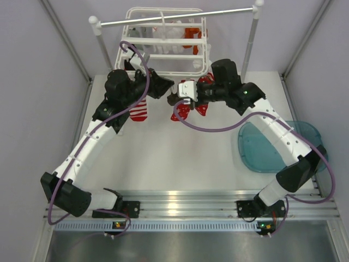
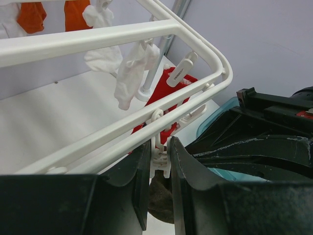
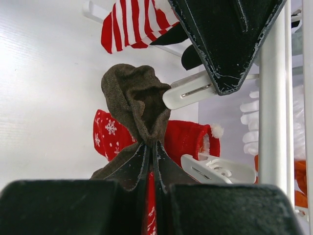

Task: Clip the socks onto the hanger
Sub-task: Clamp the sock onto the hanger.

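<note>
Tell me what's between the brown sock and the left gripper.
A white clip, pinched in the left gripper, its tip beside the brown sock; right wrist view shows it.

The dark brown-grey sock (image 3: pixel 137 103) is showing plain, without any pattern. Behind it the red sock (image 3: pixel 110 134) is carrying small white snowflakes. The second red sock (image 3: pixel 188 137) seems to be wearing a white fluffy trim, though it is partly hidden. The striped sock (image 3: pixel 132 22) is running in red and white bands. The clip (image 3: pixel 190 93) is showing white with a silvery spring wire. The hanger (image 2: pixel 98 39) is appearing white all over, the white socks (image 2: pixel 129 73) are matching it, and the orange sock (image 2: pixel 32 14) is standing out. The tray (image 1: pixel 256 150) is glowing translucent teal. The left gripper (image 2: pixel 159 147) and right gripper (image 3: pixel 150 147) are showing matte black with pale scuffed edges. The cables (image 1: pixel 210 130) are showing purple, and the rail (image 1: pixel 180 16) is looking grey.
</note>
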Robot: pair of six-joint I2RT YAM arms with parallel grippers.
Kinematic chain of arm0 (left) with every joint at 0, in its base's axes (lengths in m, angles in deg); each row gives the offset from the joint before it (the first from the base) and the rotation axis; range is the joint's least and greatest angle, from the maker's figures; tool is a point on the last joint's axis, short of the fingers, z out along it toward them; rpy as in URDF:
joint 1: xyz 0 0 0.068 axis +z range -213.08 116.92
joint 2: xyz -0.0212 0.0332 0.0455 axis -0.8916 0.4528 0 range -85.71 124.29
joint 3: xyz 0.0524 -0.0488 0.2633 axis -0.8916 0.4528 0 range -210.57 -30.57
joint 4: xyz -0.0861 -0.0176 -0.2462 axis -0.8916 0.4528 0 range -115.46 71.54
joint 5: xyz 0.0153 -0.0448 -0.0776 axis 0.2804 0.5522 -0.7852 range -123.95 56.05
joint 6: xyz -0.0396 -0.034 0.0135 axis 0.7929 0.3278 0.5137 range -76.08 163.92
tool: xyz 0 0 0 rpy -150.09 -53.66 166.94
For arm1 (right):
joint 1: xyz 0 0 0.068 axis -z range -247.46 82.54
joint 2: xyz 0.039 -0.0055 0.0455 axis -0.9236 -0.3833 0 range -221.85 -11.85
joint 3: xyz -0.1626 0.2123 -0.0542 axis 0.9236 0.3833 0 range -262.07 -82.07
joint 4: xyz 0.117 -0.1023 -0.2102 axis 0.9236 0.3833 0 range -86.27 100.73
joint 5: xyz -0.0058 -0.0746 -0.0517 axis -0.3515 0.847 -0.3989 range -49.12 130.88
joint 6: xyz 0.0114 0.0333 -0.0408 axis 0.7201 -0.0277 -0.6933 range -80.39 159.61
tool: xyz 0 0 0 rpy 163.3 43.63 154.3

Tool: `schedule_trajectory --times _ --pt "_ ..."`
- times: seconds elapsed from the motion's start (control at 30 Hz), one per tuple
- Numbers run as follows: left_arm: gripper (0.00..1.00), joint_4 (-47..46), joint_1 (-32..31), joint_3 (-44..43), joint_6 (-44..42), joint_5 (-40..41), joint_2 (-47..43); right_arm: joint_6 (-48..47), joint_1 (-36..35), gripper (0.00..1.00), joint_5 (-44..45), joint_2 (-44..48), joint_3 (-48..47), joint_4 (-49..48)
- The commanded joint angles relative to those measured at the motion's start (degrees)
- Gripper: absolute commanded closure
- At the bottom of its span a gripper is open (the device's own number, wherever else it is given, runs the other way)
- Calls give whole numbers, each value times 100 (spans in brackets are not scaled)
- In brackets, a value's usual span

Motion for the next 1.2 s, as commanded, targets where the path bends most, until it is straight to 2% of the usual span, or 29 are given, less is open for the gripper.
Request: schedule_trajectory --times 0.0,0.47,0.97,1.17 --pt "100 -160 6 56 -55 -150 -71 65 -115 100 -158 300 -116 -314" --pt "100 -142 15 91 -37 -229 -97 294 -36 100 -184 371 -107 -631" --pt "100 -582 120 223 464 -563 -168 118 -27 100 132 670 885 -1341" --pt "100 -555 129 206 438 -554 -133 311 -36 100 185 722 930 -1720"
